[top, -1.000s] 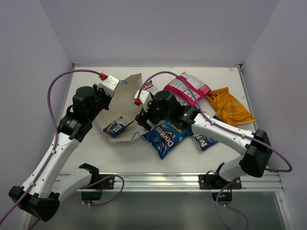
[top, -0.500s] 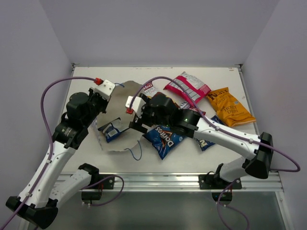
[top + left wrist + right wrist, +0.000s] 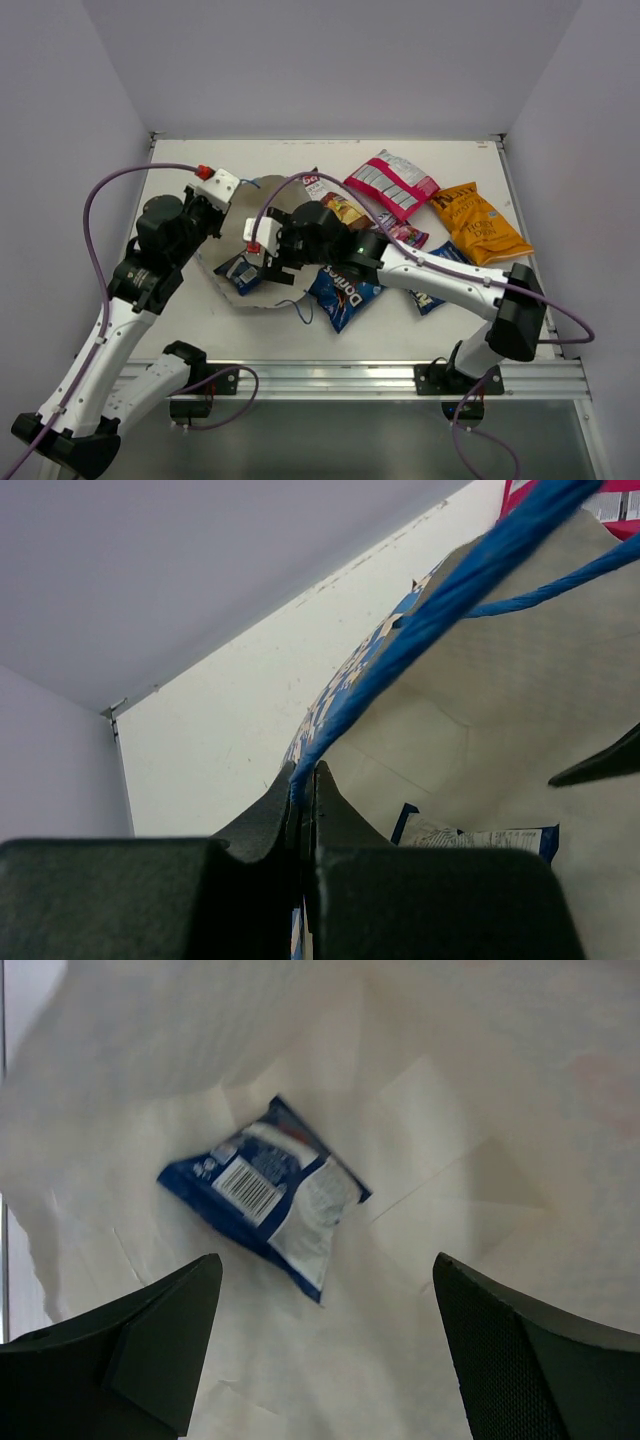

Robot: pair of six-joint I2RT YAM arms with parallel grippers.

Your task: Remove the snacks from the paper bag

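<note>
The paper bag point(image 3: 230, 238) lies at the table's left with its mouth toward the right. My left gripper point(image 3: 222, 208) is shut on its blue string handle point(image 3: 430, 620) and holds that side up; the string is pinched between the fingertips point(image 3: 302, 772). My right gripper point(image 3: 262, 262) reaches into the bag's mouth, open and holding nothing point(image 3: 326, 1265). A small blue-white packet point(image 3: 265, 1192) lies on the bag's inner floor point(image 3: 450, 1110) just beyond the right fingertips, untouched, and shows from above too point(image 3: 240, 270). It also shows in the left wrist view point(image 3: 480, 838).
Outside the bag lie the blue Doritos packet point(image 3: 343, 290), a brown-red packet point(image 3: 345, 210), a pink-white striped packet point(image 3: 390, 185), an orange-yellow packet point(image 3: 478, 222), a dark blue packet point(image 3: 432, 290) and a small magenta candy packet point(image 3: 405, 235). Walls close the back and sides.
My right gripper has moved left, further into the bag's mouth. The left gripper has kept its hold on the handle, and the bag has shifted slightly.
</note>
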